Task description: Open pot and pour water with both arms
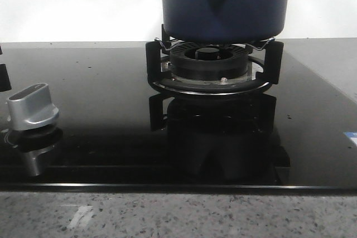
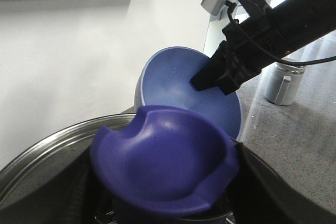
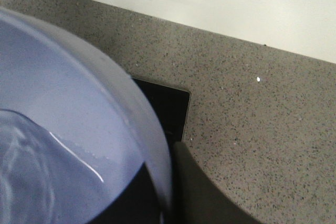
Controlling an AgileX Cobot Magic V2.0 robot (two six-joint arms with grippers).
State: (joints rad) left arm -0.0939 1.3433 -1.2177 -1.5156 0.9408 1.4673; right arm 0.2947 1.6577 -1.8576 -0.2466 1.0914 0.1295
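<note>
The pot sits on the burner at top centre; the right gripper pinches a tilted blue bowl. The left gripper is closed on a darker violet-blue piece. A slip could spill water.

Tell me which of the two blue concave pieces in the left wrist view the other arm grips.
The paler blue bowl behind: the right end effector clamps its rim. The darker violet-blue piece in front has notched edges.
</note>
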